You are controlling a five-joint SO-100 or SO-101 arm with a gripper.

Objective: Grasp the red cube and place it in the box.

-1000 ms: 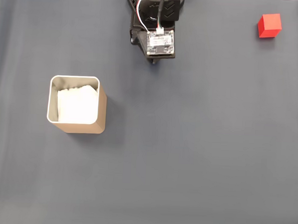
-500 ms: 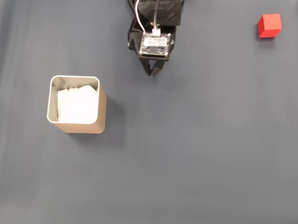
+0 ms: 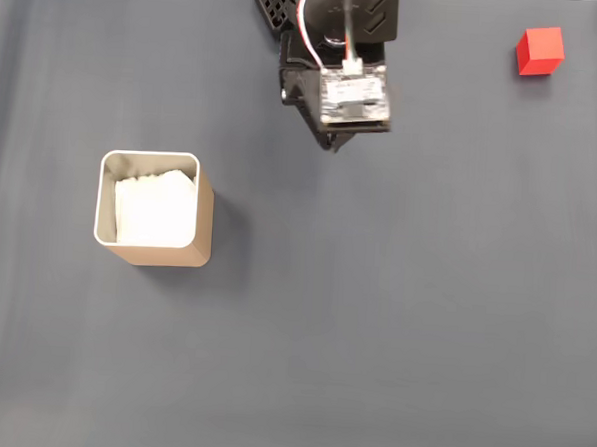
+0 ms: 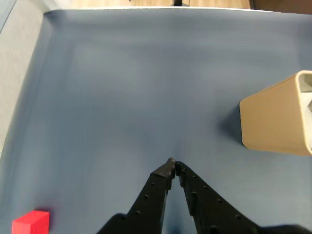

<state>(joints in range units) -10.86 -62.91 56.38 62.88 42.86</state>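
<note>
The red cube (image 3: 540, 50) sits at the far top right of the fixed view, and at the bottom left corner of the wrist view (image 4: 31, 223). The tan box (image 3: 155, 209) stands open-topped with white lining at the left of the fixed view; its side wall (image 4: 275, 118) shows at the right edge of the wrist view. My gripper (image 3: 334, 143) hangs near the top centre, between the two, far from both. In the wrist view the black fingers meet at their tips (image 4: 172, 165), shut with nothing held.
A dark blue-grey mat (image 3: 374, 318) covers the table, with wide bare room in the middle and front. The mat's far edge (image 4: 146, 9) shows in the wrist view, with pale floor beyond it on the left.
The arm has swung to the right in the fixed view, toward the cube's side. The cube and the box have stayed put.
</note>
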